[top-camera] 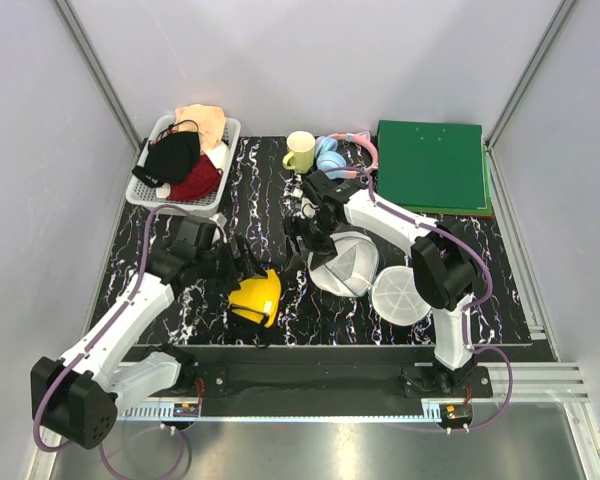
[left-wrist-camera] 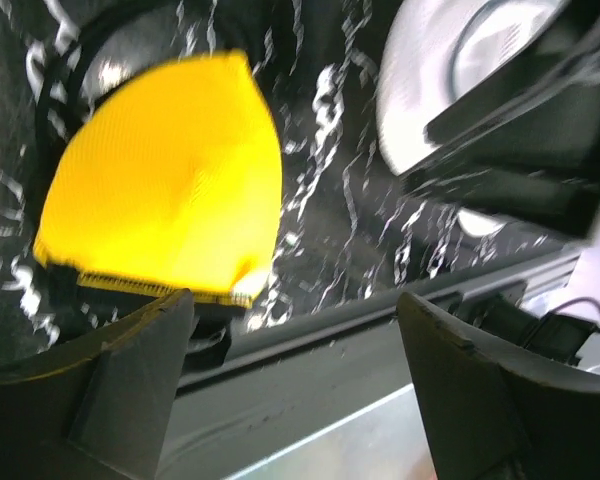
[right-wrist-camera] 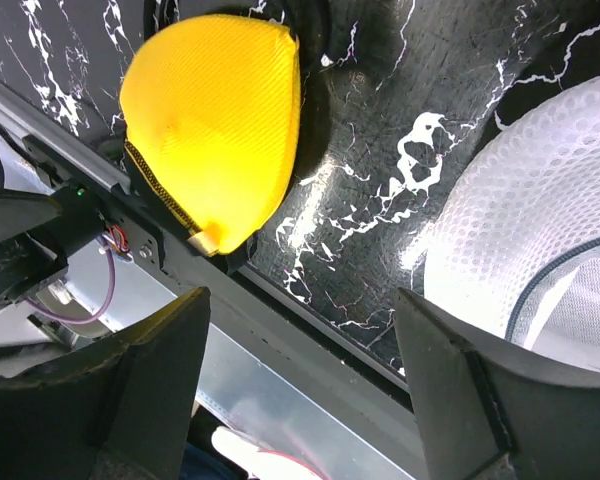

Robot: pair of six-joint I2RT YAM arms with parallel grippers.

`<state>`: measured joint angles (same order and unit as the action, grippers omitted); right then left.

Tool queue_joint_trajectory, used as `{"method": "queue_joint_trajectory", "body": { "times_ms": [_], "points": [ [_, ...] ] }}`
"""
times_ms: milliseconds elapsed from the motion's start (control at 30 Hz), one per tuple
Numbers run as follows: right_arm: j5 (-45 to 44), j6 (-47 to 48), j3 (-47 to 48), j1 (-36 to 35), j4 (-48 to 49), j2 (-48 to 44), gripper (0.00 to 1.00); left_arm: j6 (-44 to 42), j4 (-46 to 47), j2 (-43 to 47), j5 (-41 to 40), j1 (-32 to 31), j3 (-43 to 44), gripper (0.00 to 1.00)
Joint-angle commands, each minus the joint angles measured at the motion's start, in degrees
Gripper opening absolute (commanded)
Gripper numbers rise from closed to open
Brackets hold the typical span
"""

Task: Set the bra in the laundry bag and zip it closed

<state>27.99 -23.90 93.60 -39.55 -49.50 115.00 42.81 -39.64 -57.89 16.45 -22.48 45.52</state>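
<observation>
Your left gripper (left-wrist-camera: 295,300) is released: both fingers stand wide apart with nothing between them. Your right gripper (right-wrist-camera: 300,295) is likewise released and empty. The bra (left-wrist-camera: 165,170) lies loose on the table (top-camera: 510,270), 1 yellow cup uppermost, close to the near edge, apart from the laundry bag (right-wrist-camera: 520,240), which lies open with its 2 halves spread and nothing visible inside.

Risks, as judged from this position:
1. A low or sideways approach by the left fingers could nudge the bra toward the near edge, where it could slip off onto the rail.
2. A pinch on the rounded cup alone may slide off the padding; the black trim looks the surer hold.
3. The mesh bag is light, so a brush from the right fingers could shift it or flop 1 half shut.
4. A strap left across the rim would likely jam the zipper.

Pose: the left arm reaches forward and inward, gripper just beside the bra. The right arm folds back across the centre, gripper beside the bag's tilted half.
</observation>
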Motion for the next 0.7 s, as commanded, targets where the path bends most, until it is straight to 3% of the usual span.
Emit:
{"method": "queue_joint_trajectory", "body": {
  "times_ms": [0,33,100,233,333,467,667],
  "points": [
    [2.1,2.5,-0.4,-0.3,-1.0,-1.7,0.82,-2.7,-6.3,0.2,3.3,1.7,1.9,0.82],
    [3.7,2.5,-0.4,-0.3,-0.5,-1.4,0.83,-3.3,-6.6,0.3,2.5,3.0,1.9,0.76],
    [5.8,2.5,-0.5,-0.4,0.5,-1.0,0.86,-3.3,-7.5,0.0,1.5,5.1,2.1,0.72],
    [10.6,1.8,1.5,-1.6,4.7,2.8,0.92,-1.3,-7.3,-1.7,5.8,14.7,-0.7,0.86],
    [11.6,1.2,4.6,-1.6,5.5,7.9,0.92,0.9,-4.8,-3.7,11.2,20.2,-5.7,0.87],
    [11.5,1.8,6.1,-2.1,5.6,10.4,0.89,2.4,-1.7,-4.3,13.9,22.1,-10.1,0.87],
    [10.7,1.5,2.6,-5.6,7.6,12.8,0.69,2.5,0.4,-4.4,14.1,24.9,-15.0,0.83]
  ]
}}
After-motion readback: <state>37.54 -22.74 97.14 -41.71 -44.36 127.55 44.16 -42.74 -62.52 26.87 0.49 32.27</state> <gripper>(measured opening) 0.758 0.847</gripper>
